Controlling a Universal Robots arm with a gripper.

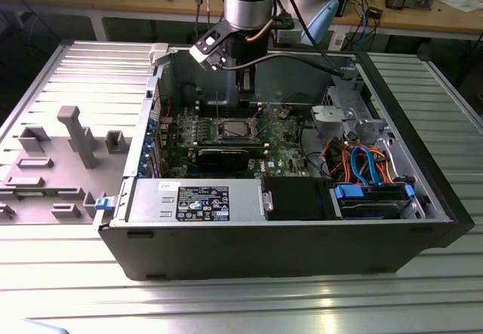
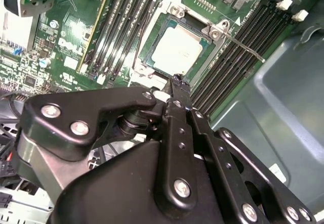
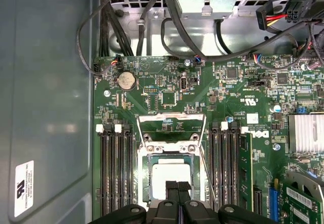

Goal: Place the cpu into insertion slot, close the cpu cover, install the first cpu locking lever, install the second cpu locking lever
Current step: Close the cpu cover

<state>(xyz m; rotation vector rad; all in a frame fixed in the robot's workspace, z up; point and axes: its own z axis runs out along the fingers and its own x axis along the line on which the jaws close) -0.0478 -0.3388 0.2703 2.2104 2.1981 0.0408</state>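
Gripper (image 3: 178,187), fingers nearly together and empty, hangs just over the cpu (image 3: 169,173) seated in the insertion slot (image 3: 146,176); the cpu cover (image 3: 142,128) stands open, giving access.

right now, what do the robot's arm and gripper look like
The arm is a silvery-grey metal cylinder with a darker band. A black cable loops off its wrist, beside a small black-and-white block. The gripper is matte black, built from flat linked bars with rounded ends, joined by silver screws, tapering to a narrow tip.
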